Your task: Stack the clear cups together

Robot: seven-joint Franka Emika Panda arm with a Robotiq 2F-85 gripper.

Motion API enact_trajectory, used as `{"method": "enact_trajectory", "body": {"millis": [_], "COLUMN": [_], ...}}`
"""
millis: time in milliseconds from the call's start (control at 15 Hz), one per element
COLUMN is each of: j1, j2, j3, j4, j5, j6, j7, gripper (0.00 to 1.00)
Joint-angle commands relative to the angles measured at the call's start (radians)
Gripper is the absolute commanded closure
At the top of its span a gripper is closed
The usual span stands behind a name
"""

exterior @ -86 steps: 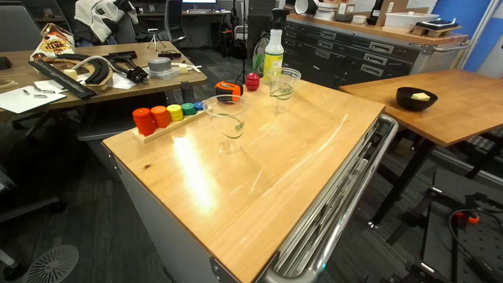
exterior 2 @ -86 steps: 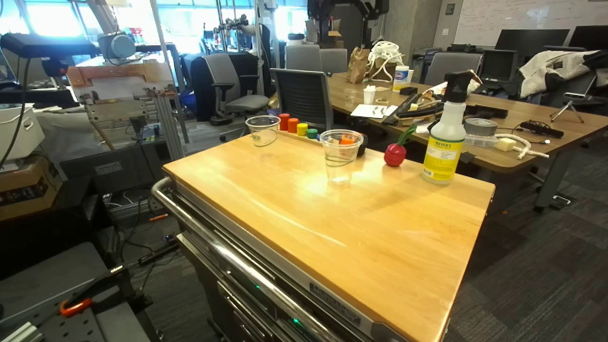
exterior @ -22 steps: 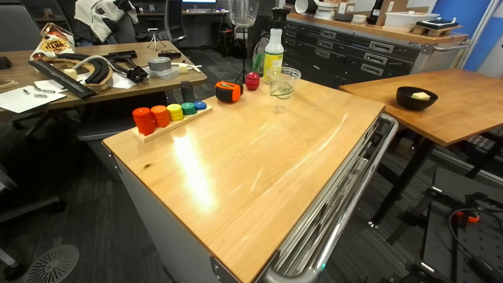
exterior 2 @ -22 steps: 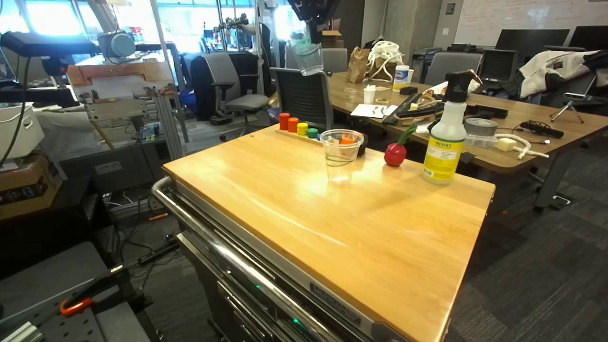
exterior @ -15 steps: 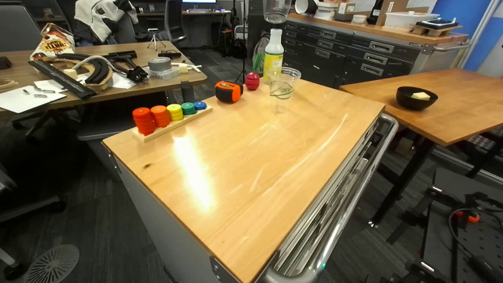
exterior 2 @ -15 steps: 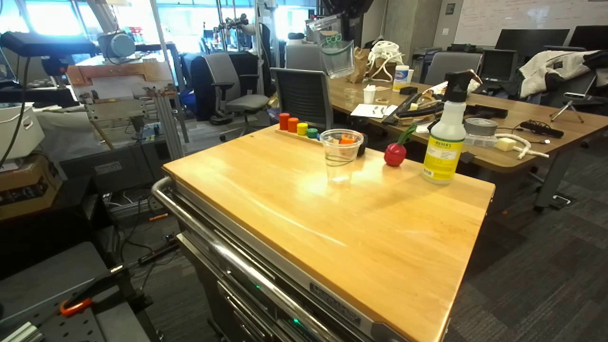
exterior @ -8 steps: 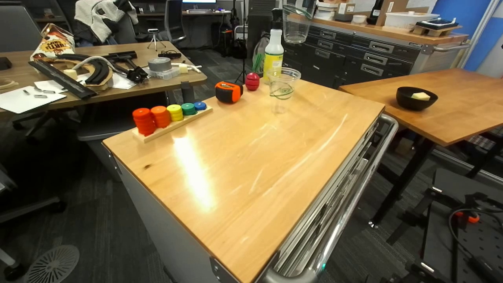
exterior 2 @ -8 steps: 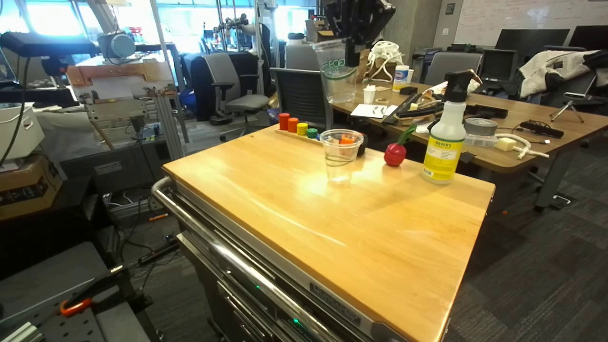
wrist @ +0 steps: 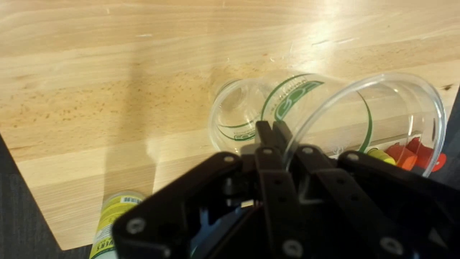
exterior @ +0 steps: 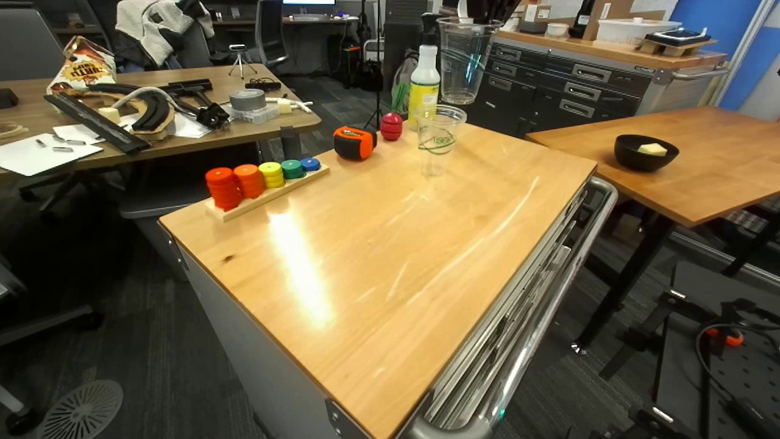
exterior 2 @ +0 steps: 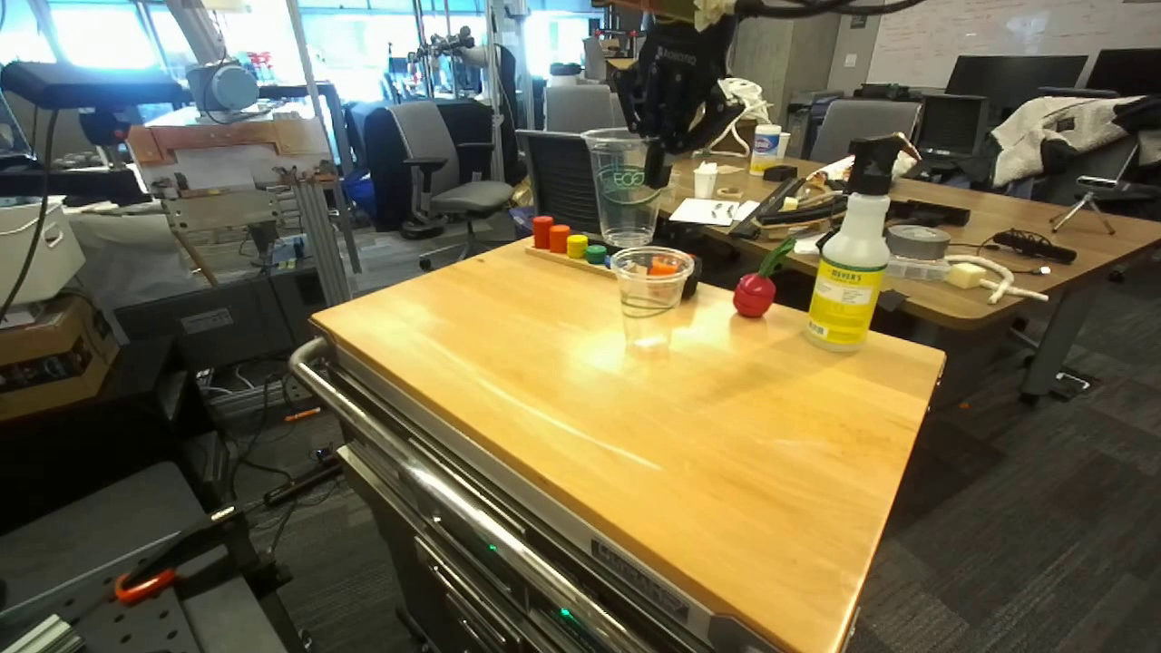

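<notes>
"Lower than a moment ago, that held cup (exterior 2: 622,207)."
"Yes: thin, clear, tapered plastic, its wall pinched in the gripper (wrist: 273,126). Below, apart, the standing cup (exterior 2: 649,304) is upright on the glossy wooden tabletop (exterior 2: 544,390)."
"And the held one's base?"
"Hard to trace in the wrist view; clear walls overlap. The spray bottle (wrist: 113,214) is cropped there; both exterior views show its black sprayer (exterior 2: 873,168)."

The black claw (exterior 2: 657,172) hangs down from the top edge in both exterior views, its housing (exterior 2: 678,58) lettered ROBOTIQ, with a dark cable (exterior 2: 830,10) trailing off above. In the wrist view its two fingers (wrist: 265,136) lie side by side, nearly together, a slim gap between the tips, linkages (wrist: 201,176) spread to either side.
</notes>
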Motion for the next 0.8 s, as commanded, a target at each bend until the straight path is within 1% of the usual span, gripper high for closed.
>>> {"method": "enact_trajectory", "body": {"millis": [0, 733], "j1": [-0.016, -0.028], "j2": [0.03, 0.113], "j3": [0.005, 0.013], "j4": [0.014, 0.021], "j5": [0.067, 0.072], "j6": [0.016, 0.019], "j7": [-0.064, -0.102], "gripper": [0.94, 0.94]}}
